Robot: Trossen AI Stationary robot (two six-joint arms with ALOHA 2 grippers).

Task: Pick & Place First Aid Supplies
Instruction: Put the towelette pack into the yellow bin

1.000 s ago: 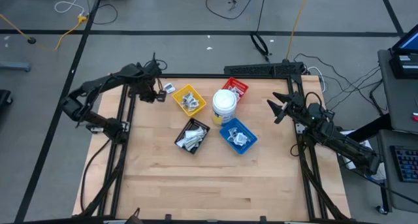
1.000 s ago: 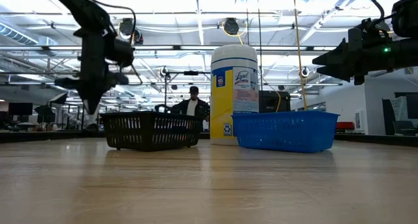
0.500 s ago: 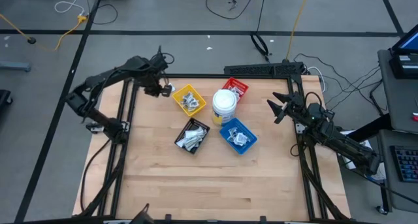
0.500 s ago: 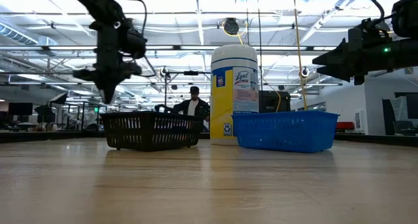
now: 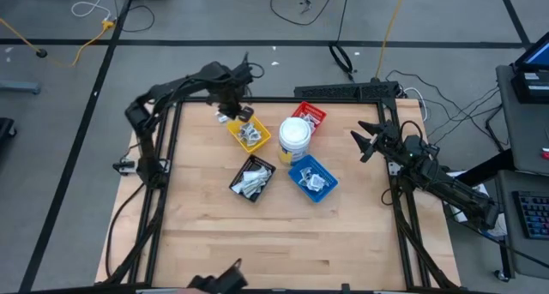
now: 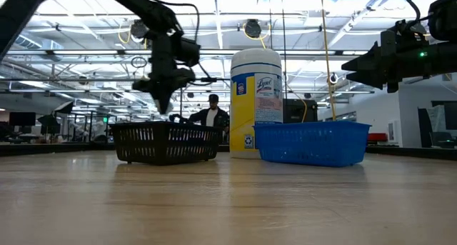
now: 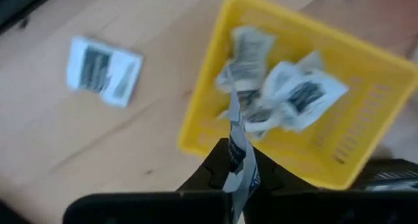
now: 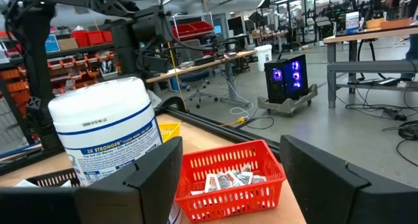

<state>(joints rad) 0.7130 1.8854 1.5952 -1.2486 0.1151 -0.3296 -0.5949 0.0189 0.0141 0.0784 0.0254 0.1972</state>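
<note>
My left gripper (image 5: 230, 111) points down over the far left rim of the yellow tray (image 5: 249, 131) and is shut on a thin pale first aid packet (image 7: 235, 129), seen edge-on in the left wrist view. The yellow tray (image 7: 366, 139) holds several crumpled white packets (image 7: 297, 93). One square packet with dark print (image 7: 103, 70) lies flat on the wood beside the tray. In the low view the left gripper (image 6: 163, 106) hangs above the black tray (image 6: 166, 143). My right gripper (image 5: 364, 142) waits open and level at the table's right edge. My left gripper pinches the packet's upper end (image 7: 238, 166) between its two fingers, which come from above and point down. The packet hangs below the fingers, edge-on to the wrist camera, clear of the table and over the yellow tray's rim.
A white wipes tub (image 5: 294, 135) stands mid-table between the yellow tray and the red tray (image 5: 310, 116). The black tray (image 5: 252, 177) and the blue tray (image 5: 312, 177) sit nearer, each with packets. Bare wood fills the table's near half. A person (image 6: 209, 115) is far behind.
My left gripper has travelled from the table's far left corner toward the right, to the yellow tray, rising a little and rolling about its pointing line. It has stayed shut with the packet hanging below it. The loose packet on the wood has not moved.
</note>
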